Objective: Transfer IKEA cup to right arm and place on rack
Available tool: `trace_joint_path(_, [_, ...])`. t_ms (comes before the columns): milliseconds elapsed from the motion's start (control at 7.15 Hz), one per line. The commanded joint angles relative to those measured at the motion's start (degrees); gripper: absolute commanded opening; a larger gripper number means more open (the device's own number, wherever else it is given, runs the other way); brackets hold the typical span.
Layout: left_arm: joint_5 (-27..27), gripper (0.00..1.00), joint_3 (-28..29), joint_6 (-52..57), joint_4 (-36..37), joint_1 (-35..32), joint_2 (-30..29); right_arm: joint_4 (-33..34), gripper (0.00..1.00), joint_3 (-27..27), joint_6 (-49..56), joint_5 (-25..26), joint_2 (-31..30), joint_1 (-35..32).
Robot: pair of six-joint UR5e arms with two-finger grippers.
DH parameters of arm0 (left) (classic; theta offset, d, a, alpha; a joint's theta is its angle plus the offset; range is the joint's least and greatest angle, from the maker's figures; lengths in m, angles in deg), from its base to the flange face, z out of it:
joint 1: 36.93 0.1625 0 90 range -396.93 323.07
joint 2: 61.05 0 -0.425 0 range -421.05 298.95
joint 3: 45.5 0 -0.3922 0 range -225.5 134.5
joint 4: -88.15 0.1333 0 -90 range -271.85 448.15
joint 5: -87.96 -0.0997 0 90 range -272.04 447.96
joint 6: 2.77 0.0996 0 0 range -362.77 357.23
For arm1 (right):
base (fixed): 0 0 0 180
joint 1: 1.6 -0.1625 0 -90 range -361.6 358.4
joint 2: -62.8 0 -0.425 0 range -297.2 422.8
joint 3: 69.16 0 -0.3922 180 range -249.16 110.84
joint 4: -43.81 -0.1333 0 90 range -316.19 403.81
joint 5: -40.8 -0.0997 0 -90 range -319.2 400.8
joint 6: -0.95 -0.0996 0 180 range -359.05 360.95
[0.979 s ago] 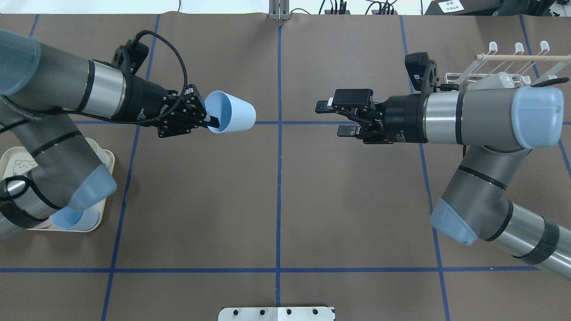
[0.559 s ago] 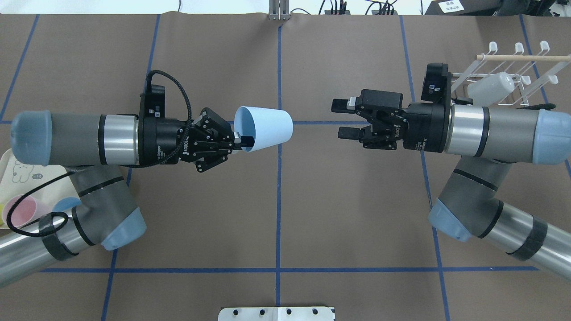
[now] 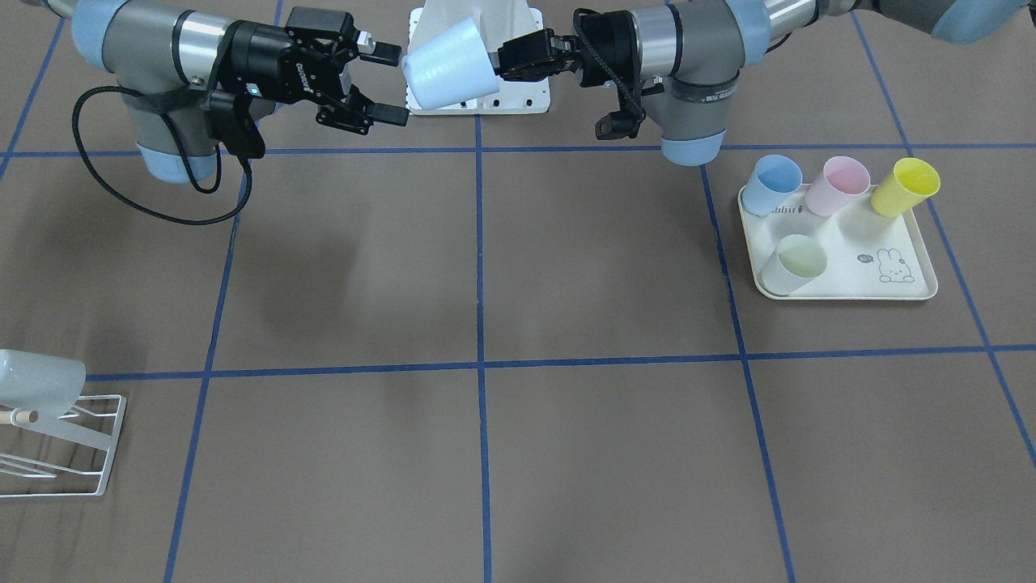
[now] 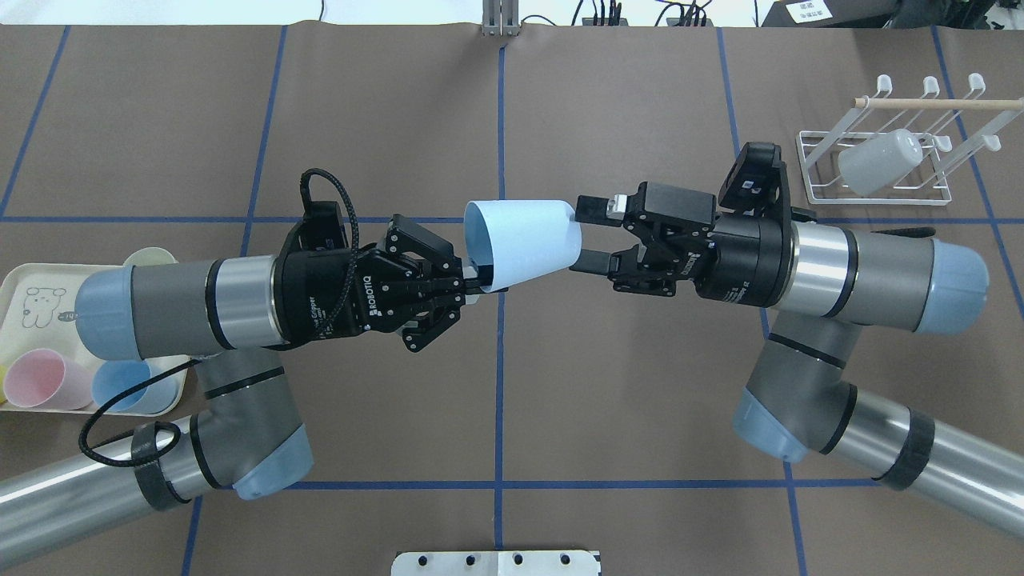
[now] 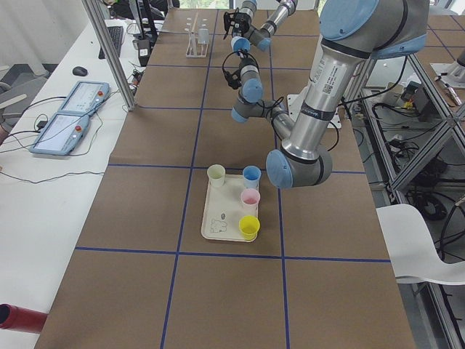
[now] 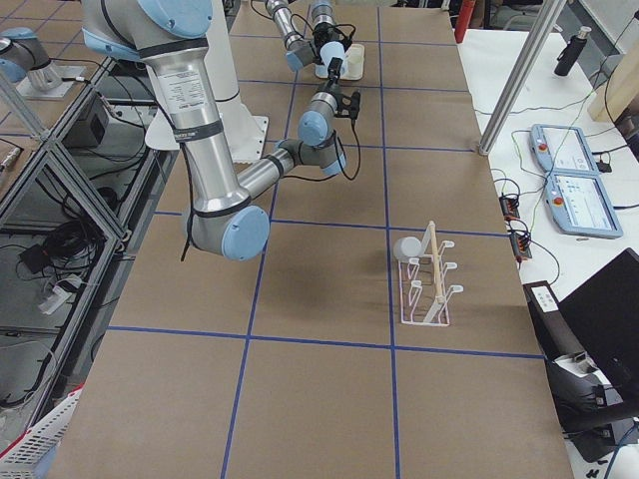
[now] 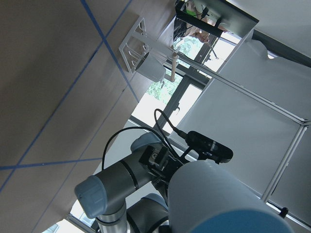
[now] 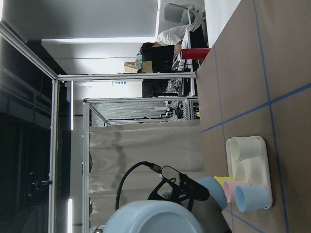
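From the front, the left hand (image 3: 500, 58) is clenching the rim of the pale blue cup (image 3: 449, 65), holding it sideways above the counter (image 3: 566, 243). From overhead, the right hand (image 4: 588, 236) is hanging released, its spread fingers (image 4: 594, 210) flanking the cup's base, well apart from the rack (image 4: 928, 102)

From overhead, my left forearm (image 4: 184, 300) covered part of the tray (image 4: 16, 280), which also ran off the frame's edge, and hid most of the pale green cup (image 4: 150, 256). One finger of my left gripper (image 4: 478, 282) sat inside the blue cup (image 4: 524, 240), unseen. Whether my right gripper (image 4: 590, 234) touched its base, I could not tell. From across the table, the rack (image 3: 85, 437) and the white cup (image 3: 36, 380) on it were cut off. Both wrist cameras showed the blue cup only as a blur.
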Motion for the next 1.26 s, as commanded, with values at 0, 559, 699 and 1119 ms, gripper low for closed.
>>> trace_joint_path(0, [-2.16, 0.0, 0.1, -0.6, -1.75, 1.78, -0.35, -1.68, 0.98, -0.06, 0.02, 2.26, 1.44, 2.7])
trace_joint_path(559, [-2.16, 0.46, 0.36, -0.43, -1.84, 2.75, -0.35, -2.56, 0.19, -0.15, -0.07, 2.35, 1.45, 2.7])
trace_joint_path(699, [-2.25, 0.92, 0.27, 0.18, -1.84, 2.66, -0.26, -3.0, 0.03, -0.23, -0.07, 2.44, 1.36, 2.7])
trace_joint_path(1119, [-7.08, 1.0, -0.87, 3.84, -0.89, -1.61, 2.62, -1.79, 0.02, -1.98, 1.41, 4.02, -0.48, -2.53])
